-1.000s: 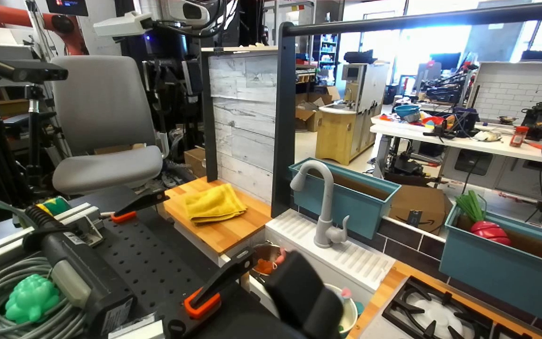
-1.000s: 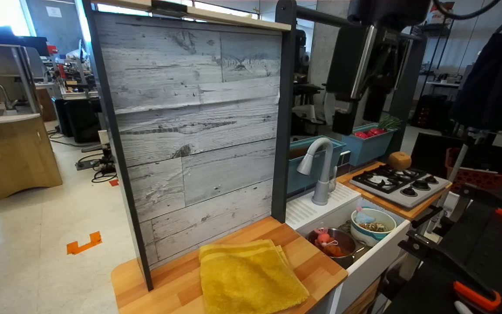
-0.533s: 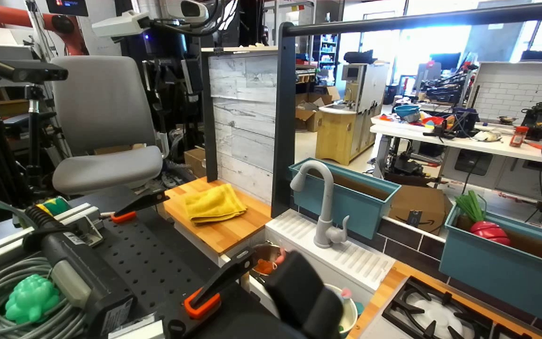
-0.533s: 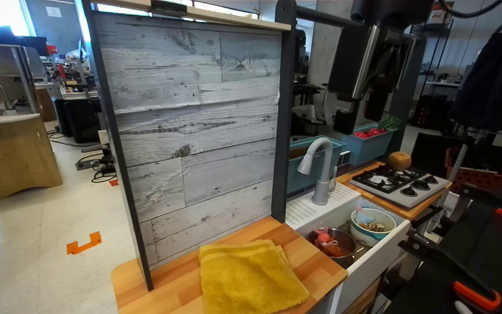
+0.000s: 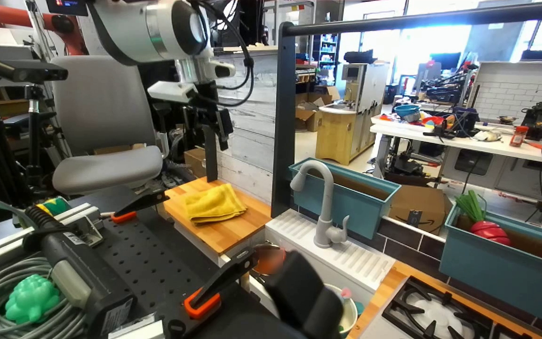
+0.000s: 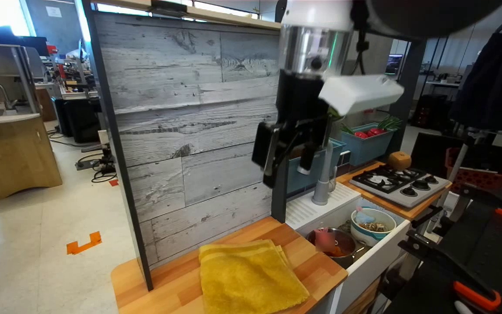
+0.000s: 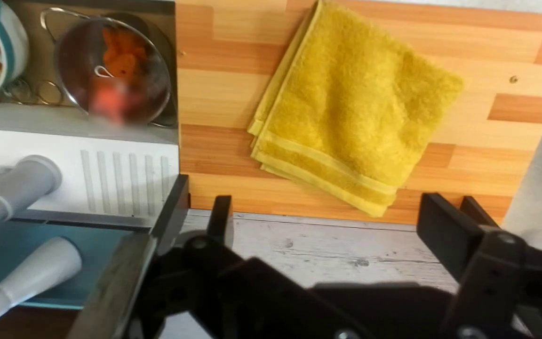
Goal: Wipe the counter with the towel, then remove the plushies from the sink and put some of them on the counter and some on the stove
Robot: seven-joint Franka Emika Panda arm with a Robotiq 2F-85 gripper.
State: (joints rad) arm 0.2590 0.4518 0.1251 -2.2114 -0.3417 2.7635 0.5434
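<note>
The yellow towel (image 6: pixel 251 279) lies folded on the wooden counter (image 6: pixel 172 283); it also shows in the wrist view (image 7: pixel 355 103). My gripper (image 7: pixel 327 207) is open and empty, high above the counter, with the towel ahead of its fingertips; it also shows in an exterior view (image 6: pixel 286 175). An orange plushie (image 7: pixel 123 61) and a pinkish-red plushie (image 7: pixel 111 101), partly blurred, lie in a metal pot (image 7: pixel 71 70) in the sink (image 6: pixel 377 257). A light blue and pink plushie (image 6: pixel 364 217) and other small things lie in a white and teal bowl (image 6: pixel 375 237). The stove (image 6: pixel 399 187) stands beyond the sink.
A grey faucet (image 6: pixel 322 187) rises behind the sink. A white wood-look panel (image 6: pixel 198 131) and dark post (image 6: pixel 280 131) stand along the counter's back edge. Teal planters (image 5: pixel 346 202) hang behind the sink. Black clamps (image 5: pixel 224 278) line the front. A round brown thing (image 6: pixel 399 160) sits on the stove.
The arm has swung and come down into view. My gripper has moved down and a little toward the white panel. The towel has not moved.
</note>
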